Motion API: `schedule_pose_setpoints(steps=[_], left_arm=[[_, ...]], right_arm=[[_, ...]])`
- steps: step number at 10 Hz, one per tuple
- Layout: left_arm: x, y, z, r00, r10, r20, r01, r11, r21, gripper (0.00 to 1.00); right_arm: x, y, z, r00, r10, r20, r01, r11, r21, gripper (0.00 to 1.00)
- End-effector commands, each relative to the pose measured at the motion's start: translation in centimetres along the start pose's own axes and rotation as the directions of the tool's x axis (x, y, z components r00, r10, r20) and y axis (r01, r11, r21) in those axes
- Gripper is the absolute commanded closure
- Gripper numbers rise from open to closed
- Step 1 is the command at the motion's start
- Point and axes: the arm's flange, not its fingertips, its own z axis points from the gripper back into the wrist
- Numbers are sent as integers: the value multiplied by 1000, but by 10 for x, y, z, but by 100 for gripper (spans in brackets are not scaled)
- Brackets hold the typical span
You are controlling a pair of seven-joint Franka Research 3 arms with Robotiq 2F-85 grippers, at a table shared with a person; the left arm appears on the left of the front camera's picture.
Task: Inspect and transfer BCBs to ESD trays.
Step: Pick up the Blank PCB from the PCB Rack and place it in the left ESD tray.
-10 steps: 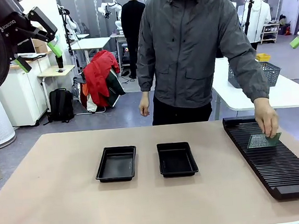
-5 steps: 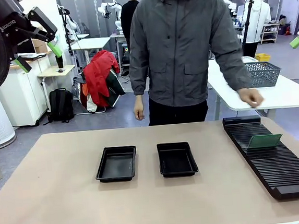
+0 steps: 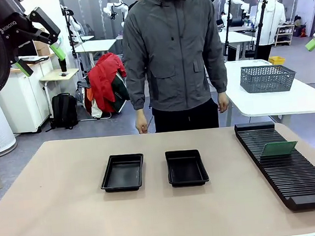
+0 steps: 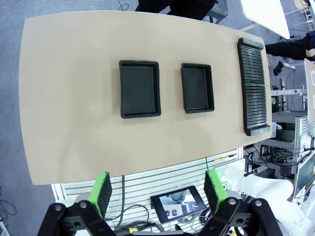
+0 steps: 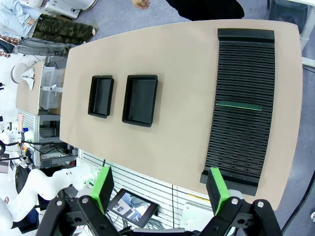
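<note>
Both sets of jaws hang high above the tabletop (image 3: 60, 204), well short of the rack (image 3: 295, 177). Each is spread wide and holds nothing, the green pads (image 4: 102, 191) of the left and those (image 5: 217, 190) of the right well apart.

I judge the step in hand to be the first pick, lifting the BCB (image 3: 279, 149) out for inspection. It stands on edge in a slot about midway along the rack, tilted slightly, with its top edge clear of the ribs.

The right arm is on the rack's side, so use it. Turn the wrist until the pads flank the board's two faces, and come down over its top edge. Pinch only that free edge, then draw it out along the line of the slot. A sideways pull would likely rake the ribs or flex the thin board.

To the left of the rack lie the ESD trays, the nearer tray (image 3: 189, 182) and the farther tray (image 3: 123, 187), side by side and both empty.

Beyond the table's far edge stands a person (image 3: 174, 56), with both hands (image 3: 223, 102) off the tabletop. The way in looks free.

The count is one BCB, two trays, one rack and one person.
</note>
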Motion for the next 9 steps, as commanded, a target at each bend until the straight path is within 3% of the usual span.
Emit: schedule_pose_setpoints(steps=[1, 4, 6, 8, 9], left_arm=[[0, 1, -1, 1000, 3, -3, -3, 1000, -1, 0], [0, 1, -1, 1000, 3, -3, -3, 1000, -1, 0], [0, 1, -1, 1000, 3, -3, -3, 1000, -1, 0], [0, 1, -1, 1000, 3, -3, -3, 1000, -1, 0], [0, 1, -1, 1000, 3, -3, -3, 1000, -1, 0]], right_arm=[[0, 0, 0, 1000, 0, 0, 0, 1000, 0, 0], [12, -1, -21, 990, 138, -13, -138, 980, -145, 0], [11, -6, -41, 943, 323, -78, -332, 915, -229, 0], [8, -11, -60, 868, 473, -148, -496, 818, -291, 0], [5, -14, -73, 792, 573, -210, -610, 735, -297, 0]])
